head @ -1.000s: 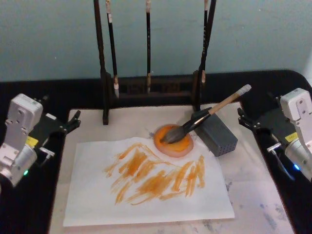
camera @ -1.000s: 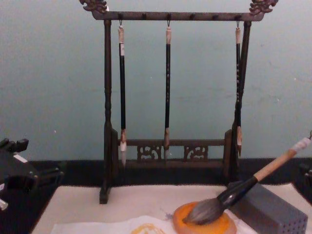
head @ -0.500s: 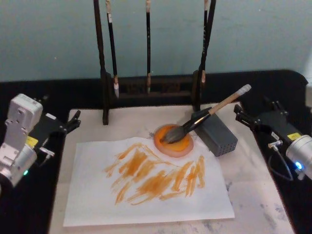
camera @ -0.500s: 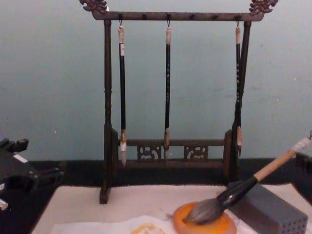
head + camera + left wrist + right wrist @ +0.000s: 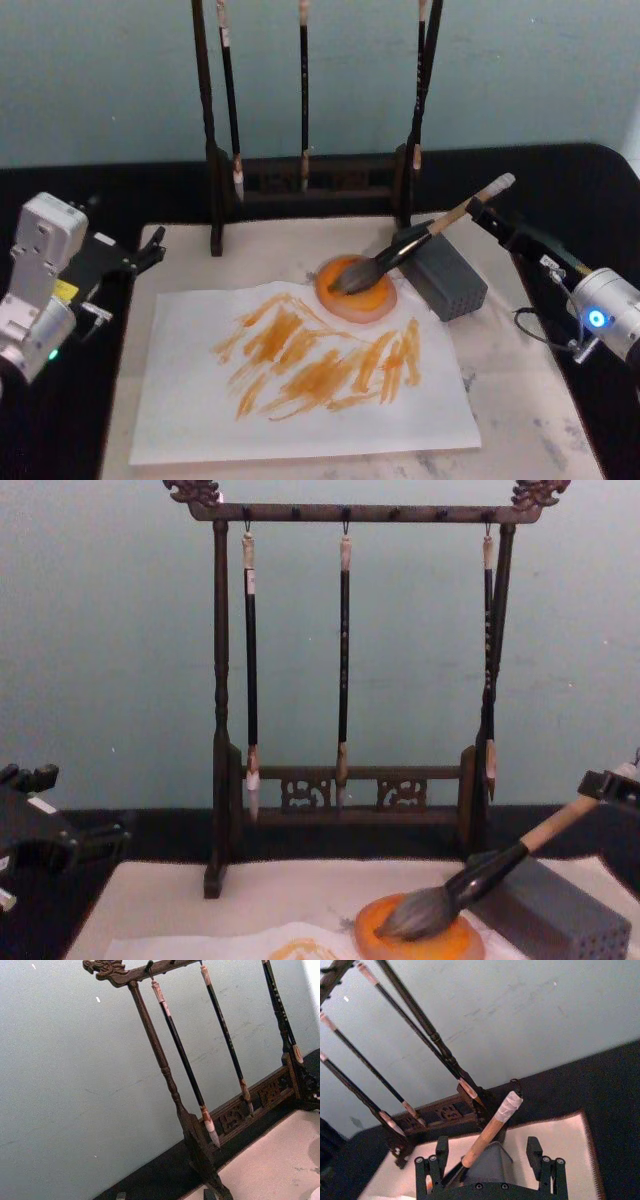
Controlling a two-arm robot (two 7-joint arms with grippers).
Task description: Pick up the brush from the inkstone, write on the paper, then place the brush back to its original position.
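The brush (image 5: pixel 420 241) lies with its bushy tip on the orange inkstone (image 5: pixel 374 300) and its shaft propped on a grey block (image 5: pixel 452 282). My right gripper (image 5: pixel 481 213) is open at the whitish handle end. In the right wrist view its fingers (image 5: pixel 441 1153) stand on either side of the tan handle (image 5: pixel 489 1131) without closing on it. The chest view shows the brush (image 5: pixel 492 868) slanting up from the inkstone (image 5: pixel 458 948) toward the right gripper (image 5: pixel 606 786). The paper (image 5: pixel 300 410) carries orange strokes. My left gripper (image 5: pixel 150 250) is parked, open, at the left of the mat.
A dark wooden rack (image 5: pixel 305 178) with three slim hanging brushes stands behind the inkstone. A beige felt mat (image 5: pixel 530 400) lies under the paper on the black table. The perforated grey block (image 5: pixel 560 910) sits right of the inkstone.
My right gripper has swung in from the right side of the mat toward the brush's handle end and now straddles it. The brush and the left arm have not moved.
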